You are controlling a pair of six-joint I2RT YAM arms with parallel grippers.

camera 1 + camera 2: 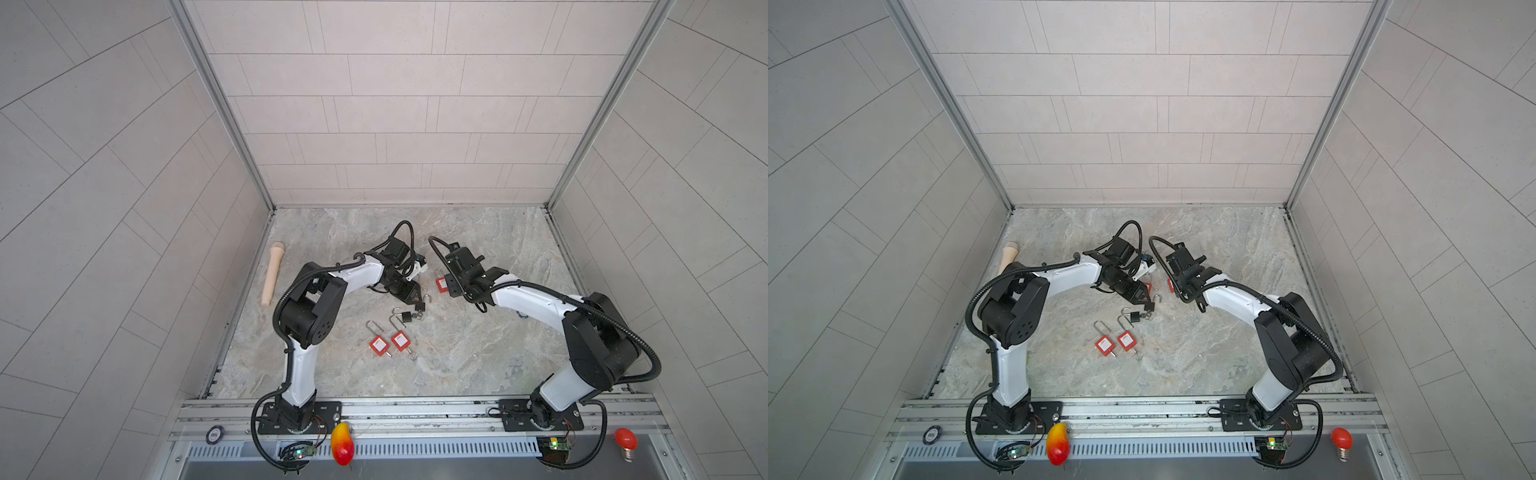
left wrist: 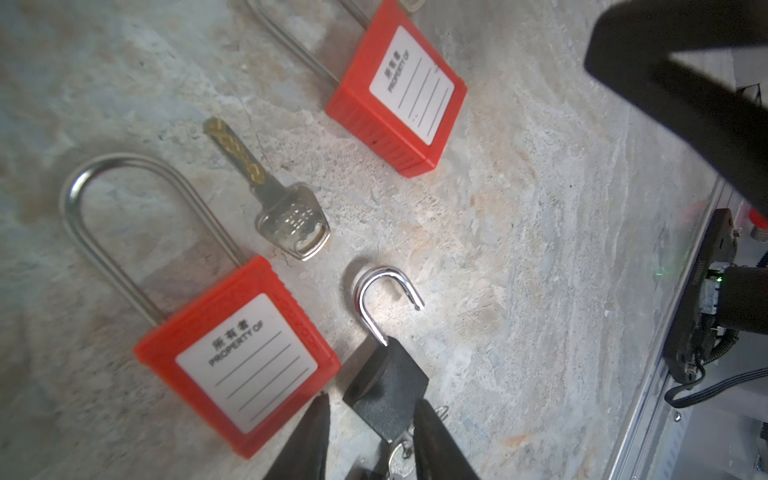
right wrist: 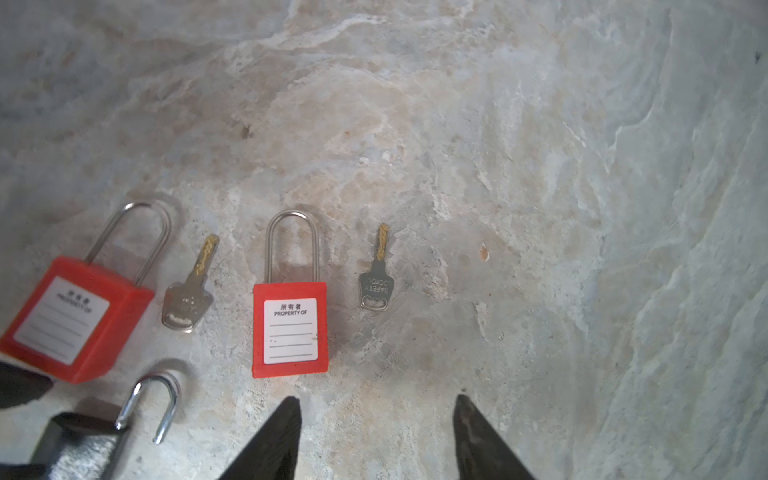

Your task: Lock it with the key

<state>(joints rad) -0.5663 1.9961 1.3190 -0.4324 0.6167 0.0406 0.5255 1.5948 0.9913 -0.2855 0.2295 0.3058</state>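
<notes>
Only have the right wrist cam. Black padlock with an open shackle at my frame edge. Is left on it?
Observer: Left wrist view shows the left gripper with a finger on either side of the black padlock body. Can't tell if they actually clamp it.
Operator: Key in it?
Observer: Yes, a key sticks out of its base, between the fingers.
Operator: Any more locks outside my frame?
Observer: In a top view, a second black padlock and two more red padlocks lie untouched, closer to the robot.
</notes>
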